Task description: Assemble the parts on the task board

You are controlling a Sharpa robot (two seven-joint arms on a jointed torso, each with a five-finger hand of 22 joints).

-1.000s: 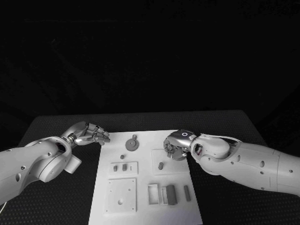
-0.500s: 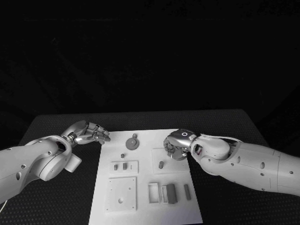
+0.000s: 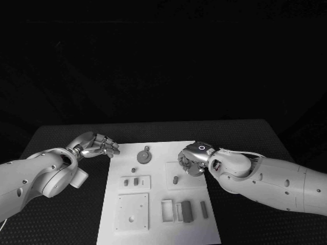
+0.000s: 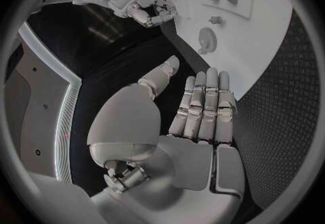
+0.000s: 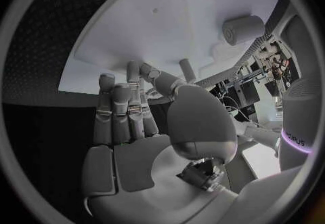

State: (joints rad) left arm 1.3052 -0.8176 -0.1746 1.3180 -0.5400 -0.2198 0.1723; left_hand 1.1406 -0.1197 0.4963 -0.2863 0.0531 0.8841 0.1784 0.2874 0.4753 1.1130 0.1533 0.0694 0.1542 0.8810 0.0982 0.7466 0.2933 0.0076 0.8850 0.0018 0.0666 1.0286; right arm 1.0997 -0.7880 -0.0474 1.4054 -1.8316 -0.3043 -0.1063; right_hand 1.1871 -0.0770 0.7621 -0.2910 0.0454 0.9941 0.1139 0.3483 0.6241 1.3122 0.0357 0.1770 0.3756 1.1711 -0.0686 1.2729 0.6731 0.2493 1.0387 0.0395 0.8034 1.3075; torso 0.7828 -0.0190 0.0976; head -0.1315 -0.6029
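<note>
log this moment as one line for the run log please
left hand: part open, beside task board | right hand: over board's right part, grasp unclear | round part: lying on board, untouched | stage: assembly ongoing

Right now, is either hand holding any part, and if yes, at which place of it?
Left hand holds nothing; its fingers are bent and close together. For the right hand, over the task board, it cannot be told.

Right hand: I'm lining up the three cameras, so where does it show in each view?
Head view: the right hand is over the right edge of the task board, in its far half.
Left wrist view: the right hand is small, across the board from the camera.
Right wrist view: the right hand is mid-circle, with the board beyond its fingers.
Shared landmark: the white task board.
</note>
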